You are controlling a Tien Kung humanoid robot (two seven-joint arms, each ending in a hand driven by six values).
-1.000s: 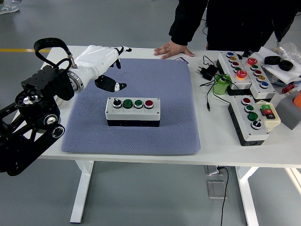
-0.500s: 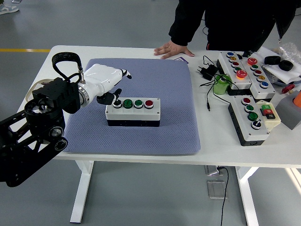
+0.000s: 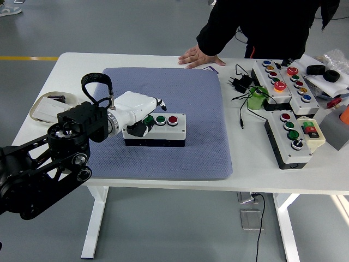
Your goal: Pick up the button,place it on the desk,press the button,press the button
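We see our left hand (image 3: 140, 112), white-shelled with dark fingers curled together and grasping nothing, resting on the left end of the grey four-button control box (image 3: 154, 130) at centre frame. The box sits on the blue-grey textured mat (image 3: 191, 93) covering the white worktop (image 3: 71, 65). At upper centre, a person's hand (image 3: 199, 56) lies flat on the worktop.

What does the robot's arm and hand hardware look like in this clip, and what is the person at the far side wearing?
The left arm is black, built of blocky links with round joints, and a black cable loops above the wrist. The left hand has a glossy white shell with dark fingers. The person wears a dark long-sleeved top; a hand shows at the cuff.
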